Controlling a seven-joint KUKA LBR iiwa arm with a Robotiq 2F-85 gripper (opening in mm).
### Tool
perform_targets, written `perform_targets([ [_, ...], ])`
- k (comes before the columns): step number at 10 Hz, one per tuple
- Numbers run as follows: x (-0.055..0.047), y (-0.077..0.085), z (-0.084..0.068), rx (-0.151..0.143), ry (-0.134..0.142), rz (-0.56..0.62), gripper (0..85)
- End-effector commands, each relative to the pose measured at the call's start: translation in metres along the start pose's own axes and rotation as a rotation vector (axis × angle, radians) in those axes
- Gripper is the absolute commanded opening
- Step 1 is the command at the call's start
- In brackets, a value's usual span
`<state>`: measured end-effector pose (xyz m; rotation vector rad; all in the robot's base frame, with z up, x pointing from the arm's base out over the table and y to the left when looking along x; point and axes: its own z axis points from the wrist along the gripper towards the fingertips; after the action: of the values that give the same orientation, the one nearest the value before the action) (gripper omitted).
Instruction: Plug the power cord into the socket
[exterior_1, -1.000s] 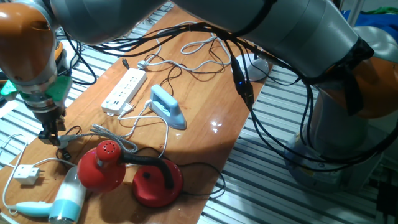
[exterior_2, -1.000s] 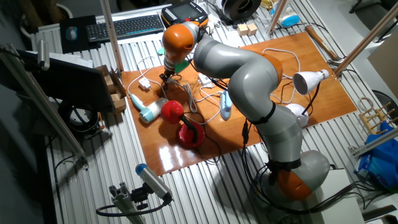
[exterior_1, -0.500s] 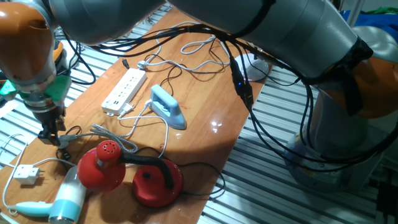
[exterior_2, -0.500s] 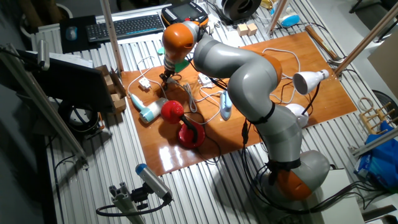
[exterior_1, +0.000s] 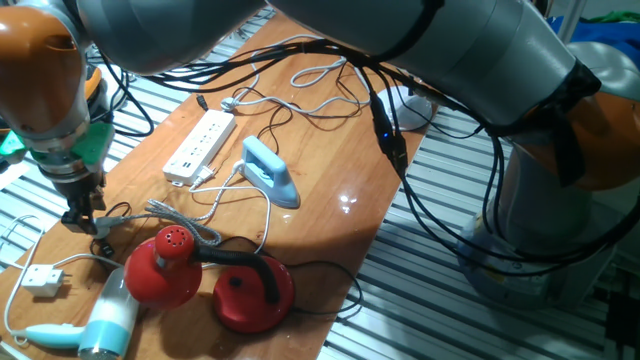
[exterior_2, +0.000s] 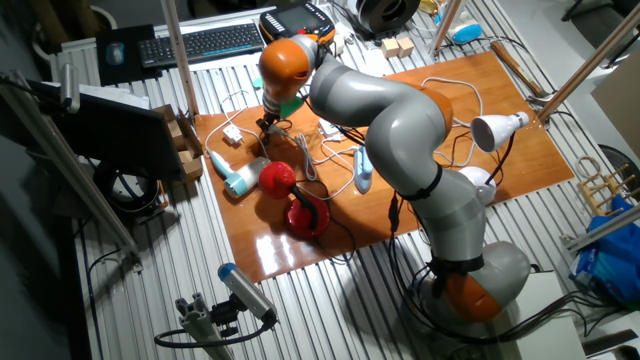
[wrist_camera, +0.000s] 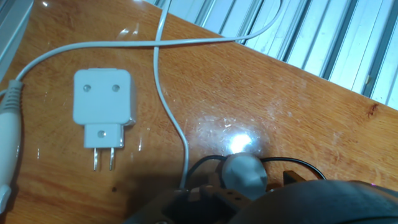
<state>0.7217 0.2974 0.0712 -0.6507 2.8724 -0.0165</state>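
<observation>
While our gripper (exterior_1: 82, 215) hangs low over the table (exterior_1: 340, 160), well apart from the socket (exterior_1: 200, 146), we cannot tell its grip.

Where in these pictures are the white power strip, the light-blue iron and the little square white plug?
power strip (exterior_1: 199, 147): one fixed view, middle of its flat top.
iron (exterior_1: 272, 172): one fixed view, on its light-blue body.
square white plug (wrist_camera: 102, 98): hand view, centre of its white face, above the two prongs.
</observation>
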Motion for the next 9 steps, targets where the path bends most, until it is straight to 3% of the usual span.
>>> perform_targets([
  [1,0.0001,0.0,0.0001,-0.003,-0.004,0.001,51.0],
  [8,0.0001,0.0,0.0001,-0.016,0.003,0.003,51.0],
  [9,0.0001,0.0,0.0001,-0.018,0.002,0.003,34.0],
])
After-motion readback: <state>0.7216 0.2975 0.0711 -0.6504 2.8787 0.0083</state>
